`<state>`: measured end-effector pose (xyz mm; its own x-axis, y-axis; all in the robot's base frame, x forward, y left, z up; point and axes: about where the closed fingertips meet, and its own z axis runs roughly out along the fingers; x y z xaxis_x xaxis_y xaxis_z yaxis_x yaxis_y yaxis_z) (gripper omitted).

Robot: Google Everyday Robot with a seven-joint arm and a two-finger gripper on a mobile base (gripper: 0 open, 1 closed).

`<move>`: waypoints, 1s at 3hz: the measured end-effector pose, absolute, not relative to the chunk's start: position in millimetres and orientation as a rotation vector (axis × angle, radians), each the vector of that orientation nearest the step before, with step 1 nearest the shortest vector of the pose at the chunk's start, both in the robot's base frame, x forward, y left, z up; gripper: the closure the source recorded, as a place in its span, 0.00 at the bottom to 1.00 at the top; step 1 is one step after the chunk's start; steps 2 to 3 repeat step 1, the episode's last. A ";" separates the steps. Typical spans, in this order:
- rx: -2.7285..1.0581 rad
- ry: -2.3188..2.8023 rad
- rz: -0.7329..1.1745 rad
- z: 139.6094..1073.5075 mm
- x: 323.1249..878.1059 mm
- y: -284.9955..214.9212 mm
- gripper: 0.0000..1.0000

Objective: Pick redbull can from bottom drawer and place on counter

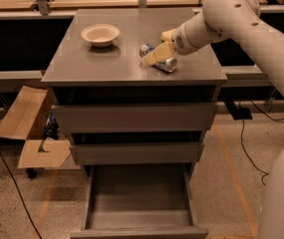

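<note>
The redbull can [168, 62], silver and blue, lies tilted on its side on the grey counter [101, 61], right of centre near the front edge. My gripper [160, 46] reaches in from the right. Its yellowish fingers [155, 56] stand on either side of the can and are open. One finger covers the can's middle. The bottom drawer [139, 195] is pulled out below the cabinet, and nothing shows inside it.
A cream bowl [100, 34] stands at the counter's back left. The two upper drawers [134, 117] are slightly out. An open cardboard box [26, 128] sits on the floor at the left. Cables [243, 143] run on the floor at the right. Wooden tabletops stand behind.
</note>
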<state>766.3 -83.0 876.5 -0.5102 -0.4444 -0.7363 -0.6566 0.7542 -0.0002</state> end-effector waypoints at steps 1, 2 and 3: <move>-0.821 2.193 0.360 876.4 766.4 -82.9 0.00; -0.821 2.193 0.360 876.4 766.4 -82.9 0.00; -0.821 2.193 0.360 876.4 766.4 -82.9 0.00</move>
